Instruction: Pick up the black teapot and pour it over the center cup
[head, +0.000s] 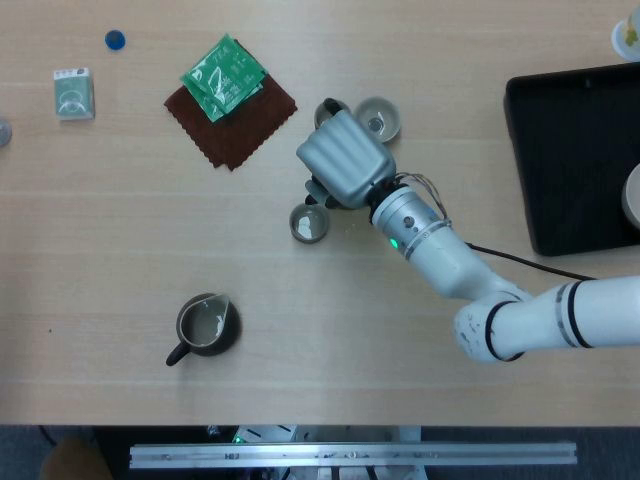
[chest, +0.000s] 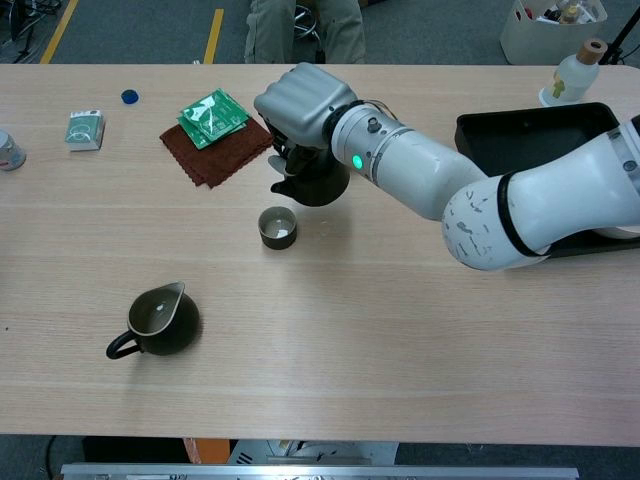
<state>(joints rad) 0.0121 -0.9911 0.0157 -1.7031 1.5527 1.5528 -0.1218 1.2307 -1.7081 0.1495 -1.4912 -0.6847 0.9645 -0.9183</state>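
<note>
My right hand (head: 340, 160) (chest: 303, 105) grips the black teapot (chest: 312, 180) from above and holds it off the table. In the head view only a dark edge of the teapot (head: 318, 190) shows under the hand. Its spout points left and down, just above and behind the center cup (head: 309, 223) (chest: 278, 227), a small dark cup with pale liquid inside. A second cup (head: 378, 118) stands behind the hand, and a third cup (head: 328, 105) is partly hidden by it. My left hand is in neither view.
A dark pitcher (head: 205, 325) (chest: 160, 320) sits front left. At back left, a green packet (head: 222, 75) lies on a brown cloth (head: 255, 130) (chest: 215, 160). A black tray (head: 575, 150) (chest: 530, 125) is on the right, with a small box (head: 74, 93) far left.
</note>
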